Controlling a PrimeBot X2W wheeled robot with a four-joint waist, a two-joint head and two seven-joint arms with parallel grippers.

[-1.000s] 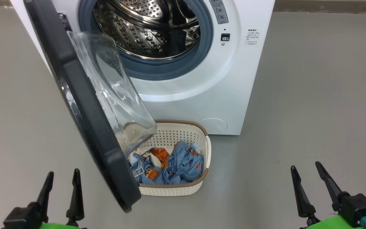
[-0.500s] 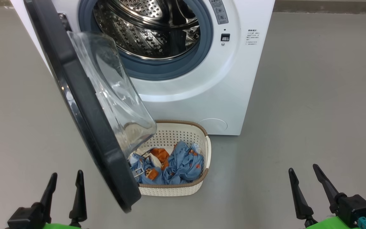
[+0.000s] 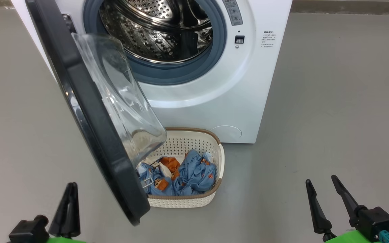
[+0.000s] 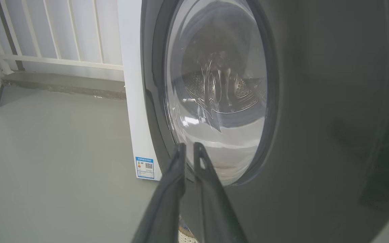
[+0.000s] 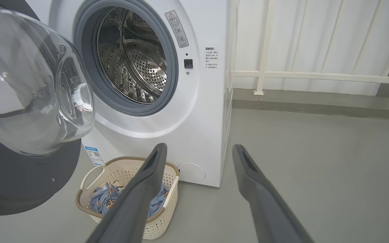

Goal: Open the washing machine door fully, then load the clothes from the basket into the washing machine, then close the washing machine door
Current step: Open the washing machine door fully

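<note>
Clothes (image 3: pixel 191 175) in a heap inside the basket (image 3: pixel 181 201), just in front of the washing machine (image 3: pixel 214 101), partly under the swung-out washing machine door (image 3: pixel 89 111). Left gripper (image 3: pixel 72 185) pinched nearly shut on nothing, right gripper (image 3: pixel 320 179) spread wide, empty.

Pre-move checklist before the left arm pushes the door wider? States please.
1. Door fully open: not ok. The round black-rimmed glass washing machine door stands part-way, over the cream perforated plastic basket.
2. Pusher: left gripper shut, empty: ok.
3. Gap between left gripper and door: ok, seen in head view.
4. Spare: right gripper open, empty: ok.
5. Load space: perforated steel drum empty: ok where visible.
6. All light-blue printed clothes in basket: cannot tell, door hides its left end.
</note>
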